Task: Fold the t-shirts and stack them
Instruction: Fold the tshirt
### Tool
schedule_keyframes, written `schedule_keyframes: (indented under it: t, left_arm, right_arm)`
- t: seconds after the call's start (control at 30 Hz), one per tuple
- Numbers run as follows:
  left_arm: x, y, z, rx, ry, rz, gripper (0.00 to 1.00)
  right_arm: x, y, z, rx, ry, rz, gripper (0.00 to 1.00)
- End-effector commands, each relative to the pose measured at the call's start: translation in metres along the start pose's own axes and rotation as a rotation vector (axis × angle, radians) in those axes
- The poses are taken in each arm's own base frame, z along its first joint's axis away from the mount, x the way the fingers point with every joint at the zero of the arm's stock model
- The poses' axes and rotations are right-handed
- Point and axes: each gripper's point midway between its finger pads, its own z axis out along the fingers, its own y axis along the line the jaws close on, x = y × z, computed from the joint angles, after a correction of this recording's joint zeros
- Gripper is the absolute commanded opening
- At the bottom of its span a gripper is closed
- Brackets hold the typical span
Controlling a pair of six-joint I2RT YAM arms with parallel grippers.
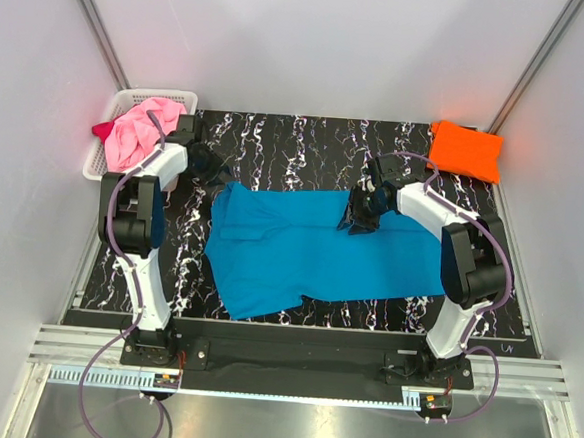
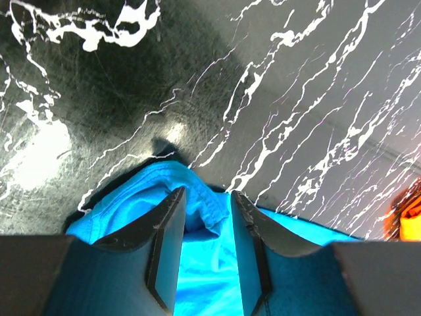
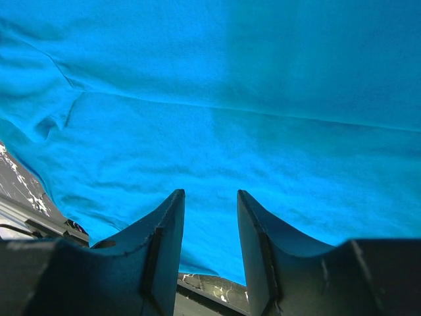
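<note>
Carefully, with left claw [image 2: 207, 197] and right claw [image 3: 210, 194] both parted over the turquoise t-shirt [image 1: 300, 250] lying spread on the worktop [image 1: 308, 140], close on its far edge only, then lift together to fold evenly.

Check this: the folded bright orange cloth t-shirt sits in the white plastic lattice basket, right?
No. The top view shows the bright orange t-shirt on the far right corner of the black marbled table, outside the white lattice basket.
</note>
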Motion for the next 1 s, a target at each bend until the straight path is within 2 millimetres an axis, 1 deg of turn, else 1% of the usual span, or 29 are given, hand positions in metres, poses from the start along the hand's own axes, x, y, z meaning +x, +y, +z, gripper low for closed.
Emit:
schedule_keyframes:
  t: [0.0,0.13,0.3,0.43,0.6,0.8,0.9,0.97]
  left_arm:
    - [-0.002,-0.007,-0.008,0.022,0.012,-0.004,0.38]
    - [0.002,0.005,-0.003,-0.027,0.02,0.002,0.37]
    - [0.006,0.012,0.003,-0.048,0.033,0.005,0.37]
    - [0.009,0.01,0.01,-0.044,0.057,0.007,0.37]
    - [0.008,0.005,0.015,-0.043,0.053,0.008,0.37]
    - [0.01,0.006,0.025,-0.053,0.063,0.013,0.36]
    - [0.01,0.007,0.027,-0.057,0.061,0.012,0.33]
    - [0.01,0.008,0.029,-0.067,0.053,0.02,0.25]
  right_arm:
    - [-0.005,0.007,-0.004,-0.008,-0.034,-0.01,0.44]
    - [-0.006,0.007,-0.003,-0.006,-0.035,-0.007,0.44]
    - [-0.005,0.007,-0.002,-0.004,-0.031,-0.003,0.44]
    - [-0.005,0.007,-0.002,-0.004,-0.031,0.0,0.44]
    - [-0.005,0.009,-0.003,-0.007,-0.032,-0.001,0.44]
    - [-0.005,0.008,-0.003,-0.005,-0.03,0.001,0.43]
    - [-0.004,0.008,-0.002,-0.003,-0.027,0.0,0.43]
    - [-0.004,0.008,-0.001,-0.004,-0.024,0.001,0.43]
